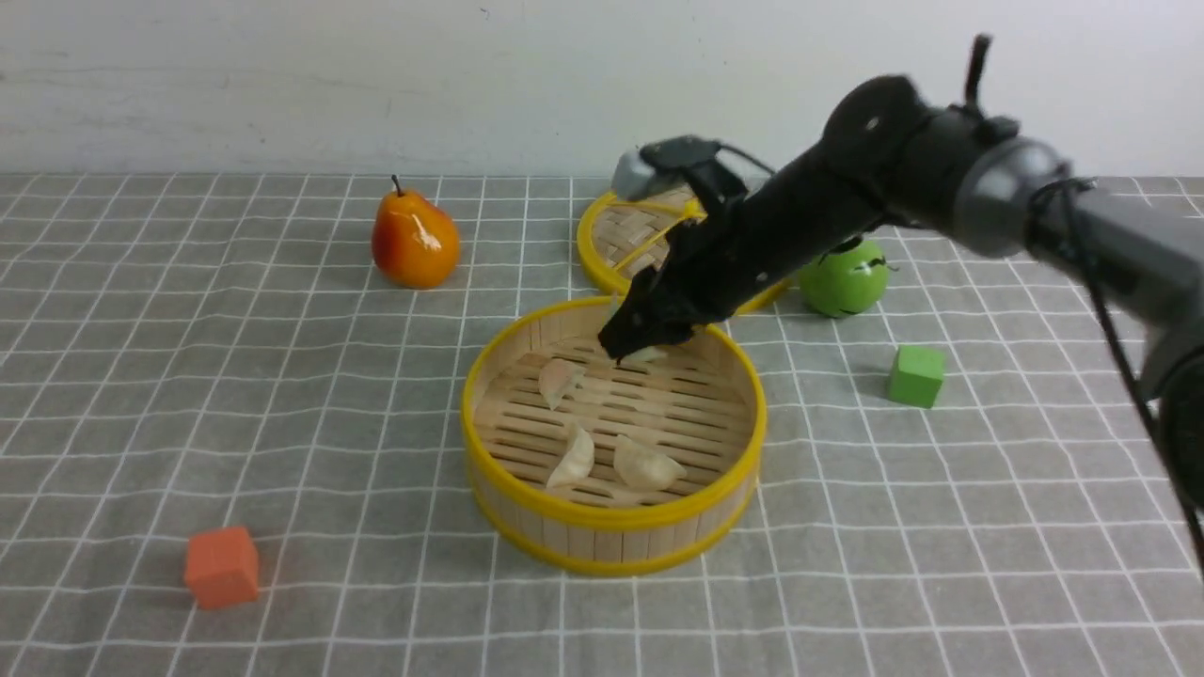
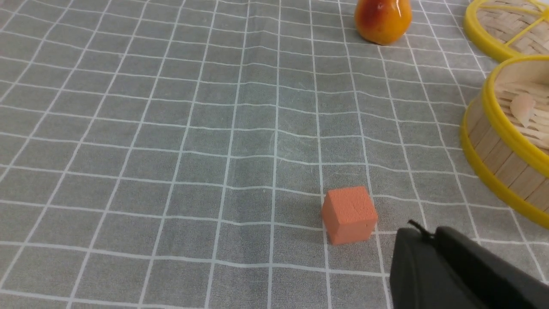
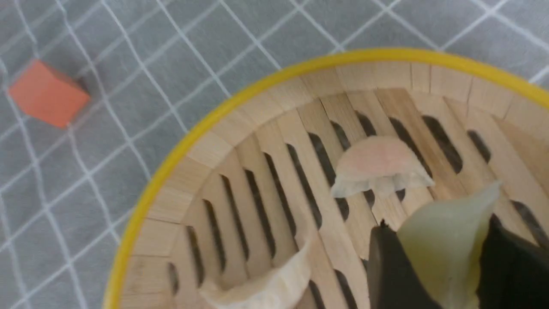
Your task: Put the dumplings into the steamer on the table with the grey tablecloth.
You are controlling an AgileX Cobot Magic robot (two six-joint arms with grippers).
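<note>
orange cube [image 1: 221,566] sits closest, toward the near left of the worktop [image 1: 941,564], which is covered all over by the grey tablecloth [image 1: 282,423]. just beside the cube in the left wrist view, the left claw [image 2: 418,236] hangs over the cloth, its two fingers lying together with nothing between them.

around the middle of the worktop stands the steamer [image 1: 602,512], upright, lid off. three dumplings [image 1: 576,455] lie on its slatted floor: two side by side near the front wall, one further back on the left. the right claw [image 1: 628,350] reaches in over the far rim, partly spread, with the fourth dumpling [image 3: 446,244] between its dark fingers but not yet gripped. that dumpling is inside the rim's circle, close to the far wall; whether it touches the floor i cannot tell.

behind the steamer, toward the far edge, the flat lid [image 1: 591,246] lies with nothing on it, partly hidden by the right arm. a pear [image 1: 414,240] stands far left, a green apple [image 1: 842,280] right of the lid, and a green cube [image 1: 915,376] right of the steamer.
</note>
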